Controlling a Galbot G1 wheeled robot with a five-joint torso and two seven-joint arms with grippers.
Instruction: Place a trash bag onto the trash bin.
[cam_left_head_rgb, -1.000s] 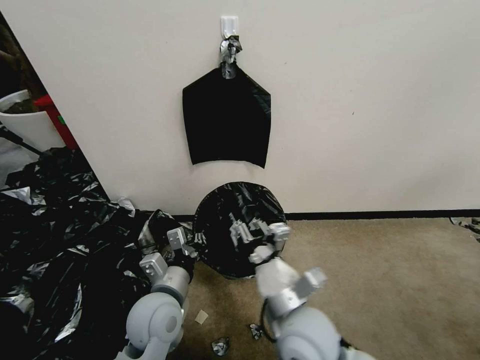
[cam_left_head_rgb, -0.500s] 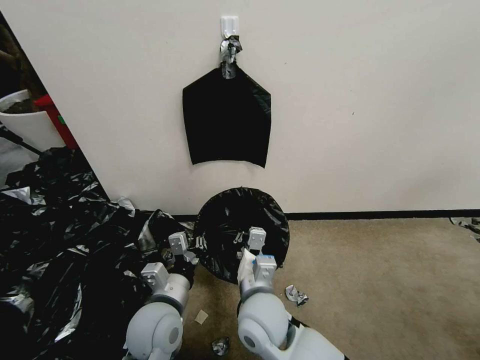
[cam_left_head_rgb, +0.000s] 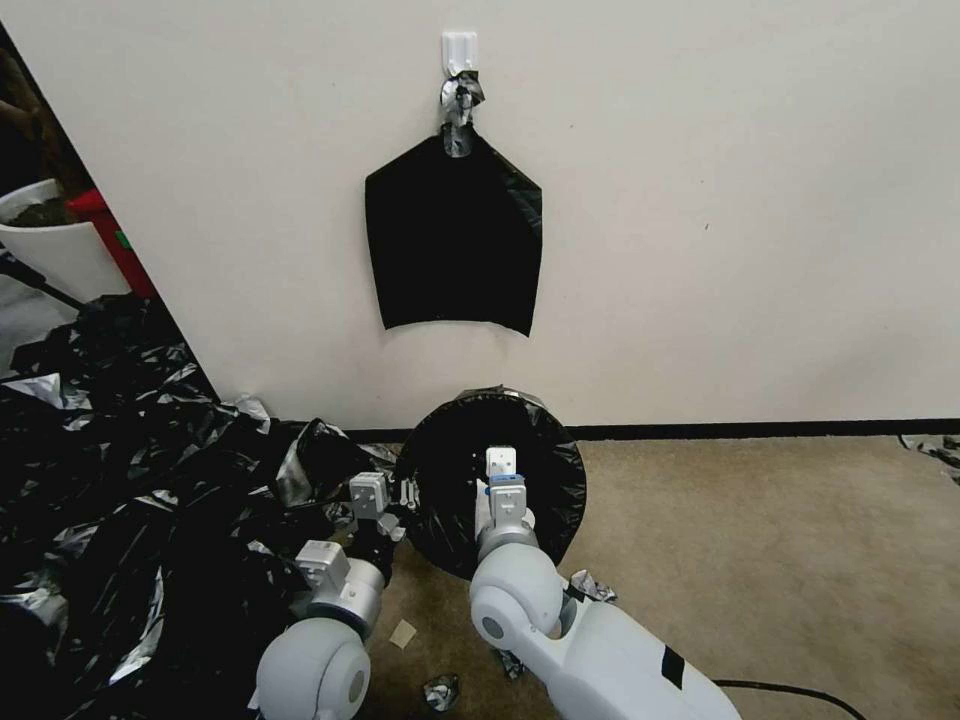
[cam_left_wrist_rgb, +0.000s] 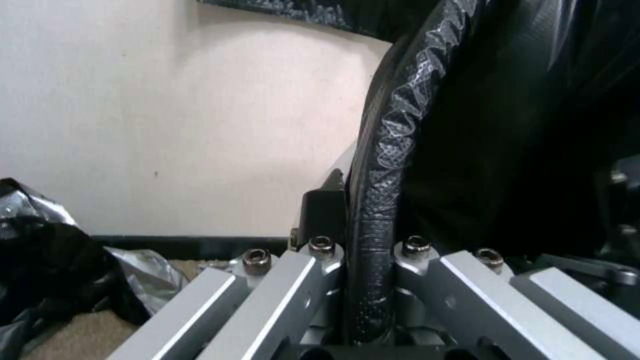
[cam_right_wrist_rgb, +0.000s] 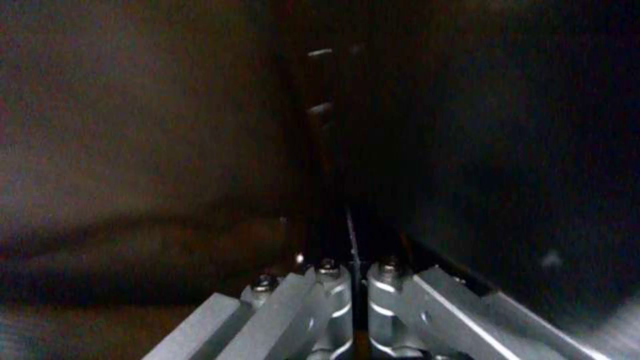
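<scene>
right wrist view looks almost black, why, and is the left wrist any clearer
Right wrist view: the right gripper, fingers shut, sits inside the trash bag, so little light reaches it and detail is murky. Left wrist view: well lit by the pale wall, with the left gripper clamped on the bag's glinting rolled edge.

The trash bag (cam_left_head_rgb: 545, 480) hides the trash bin.

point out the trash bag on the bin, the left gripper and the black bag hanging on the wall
trash bag (cam_left_head_rgb: 545, 480): head view, on its wrinkled right inner side.
left gripper (cam_left_head_rgb: 408, 494): head view, at the bag-covered rim.
hanging black bag (cam_left_head_rgb: 452, 240): head view, middle of the flat panel.
</scene>
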